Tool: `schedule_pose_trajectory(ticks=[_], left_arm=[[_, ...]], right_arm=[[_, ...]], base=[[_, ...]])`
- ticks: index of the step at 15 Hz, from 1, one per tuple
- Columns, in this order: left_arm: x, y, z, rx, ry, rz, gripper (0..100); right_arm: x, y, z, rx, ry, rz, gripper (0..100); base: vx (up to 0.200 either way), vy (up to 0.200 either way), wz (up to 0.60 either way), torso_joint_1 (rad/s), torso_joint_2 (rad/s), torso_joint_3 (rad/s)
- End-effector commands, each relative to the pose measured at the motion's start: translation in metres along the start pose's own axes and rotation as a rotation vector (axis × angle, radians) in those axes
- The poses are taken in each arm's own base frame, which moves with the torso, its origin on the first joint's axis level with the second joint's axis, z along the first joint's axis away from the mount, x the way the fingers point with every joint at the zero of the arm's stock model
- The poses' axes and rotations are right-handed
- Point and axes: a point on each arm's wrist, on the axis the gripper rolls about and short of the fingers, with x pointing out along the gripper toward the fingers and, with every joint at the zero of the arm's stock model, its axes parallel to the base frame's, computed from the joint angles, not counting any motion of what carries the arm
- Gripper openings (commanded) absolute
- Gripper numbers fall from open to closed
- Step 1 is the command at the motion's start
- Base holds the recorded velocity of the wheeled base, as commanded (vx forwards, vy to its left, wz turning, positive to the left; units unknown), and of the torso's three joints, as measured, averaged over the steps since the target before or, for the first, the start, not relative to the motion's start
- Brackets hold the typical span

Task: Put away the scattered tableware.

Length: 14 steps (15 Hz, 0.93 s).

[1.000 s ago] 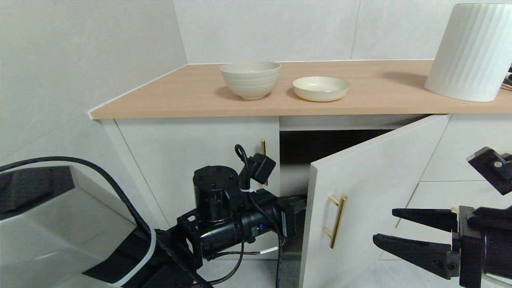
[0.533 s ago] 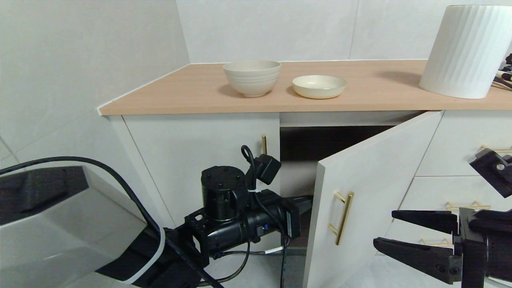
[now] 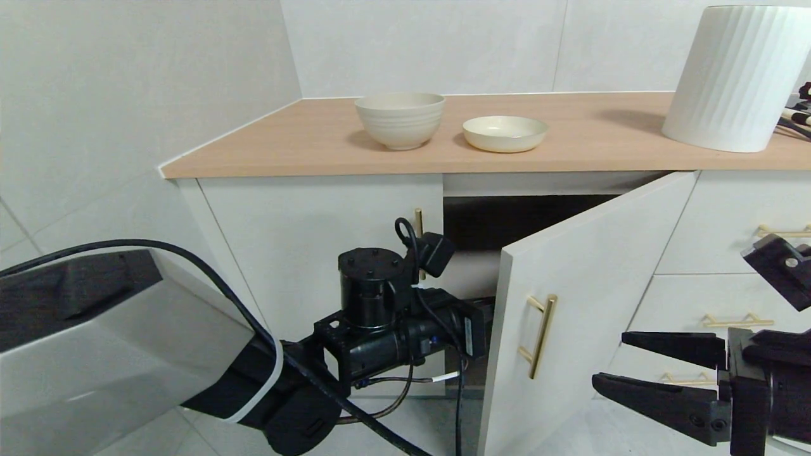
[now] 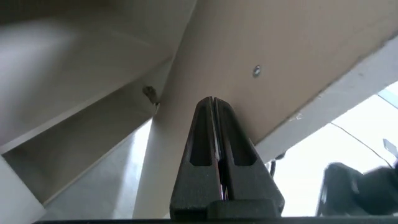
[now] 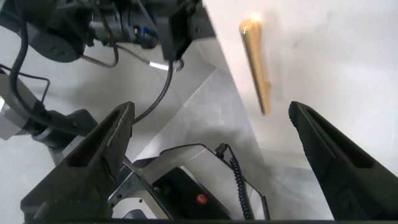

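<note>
The head camera has shifted, so the counter (image 3: pixel 304 149) and cupboard sit a little differently in the picture. Against them, the left arm has pressed somewhat further into the gap behind the open cupboard door (image 3: pixel 589 285).

The left gripper (image 4: pixel 212 102) is clenched on nothing, its closed tips lying against the door's inner face. The step looks like swinging this door wide so the tableware can go inside. It would go best with a steady outward push low on the panel, keeping the tips flat so they do not slip off its edge.

Both pieces wait untouched on the counter. The bowl (image 3: pixel 399 120) stands toward the left corner, about midway between the front edge and the wall. The shallow dish (image 3: pixel 505 133) is just beside it, not touching.

The right gripper (image 3: pixel 608 358) hangs released, jaws wide, near the door's brass handle (image 3: pixel 538 335). It stands in the door's swing path and may need to give way. A ribbed white container (image 3: pixel 738 76) stands at the counter's right end, above the drawers (image 3: pixel 703 297).
</note>
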Motion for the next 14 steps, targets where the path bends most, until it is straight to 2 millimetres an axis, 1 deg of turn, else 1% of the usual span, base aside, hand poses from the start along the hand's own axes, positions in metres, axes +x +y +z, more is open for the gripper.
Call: schedule_pose_trajectory(ticks=[1, 3, 9, 11, 14], left_arm=[[0.006, 0.0, 0.002, 0.004, -0.008, -0.01, 0], [0.007, -0.001, 0.003, 0.004, -0.005, -0.012, 0], [0.024, 0.001, 0.007, 0.009, -0.027, 0.003, 0], [0.031, -0.005, 0.009, 0.01, -0.039, 0.033, 0], [0.041, -0.028, 0.013, 0.016, -0.032, 0.043, 0]], right_arm=[[0.0, 0.0, 0.0, 0.0, 0.001, 0.002, 100], [-0.001, 0.0, 0.0, -0.001, -0.002, 0.002, 100], [-0.003, 0.001, 0.001, -0.005, -0.013, 0.005, 100], [-0.005, 0.002, 0.002, -0.007, -0.019, 0.007, 100], [-0.01, 0.006, 0.003, -0.017, -0.038, 0.026, 100]], base=[[-0.2, 0.0, 0.0, 0.002, 0.01, 0.007], [-0.2, 0.0, 0.0, 0.002, 0.0, 0.005], [0.0, 0.0, 0.0, 0.0, 0.0, 0.0], [0.0, 0.0, 0.0, 0.0, 0.0, 0.0], [0.0, 0.0, 0.0, 0.0, 0.0, 0.0]])
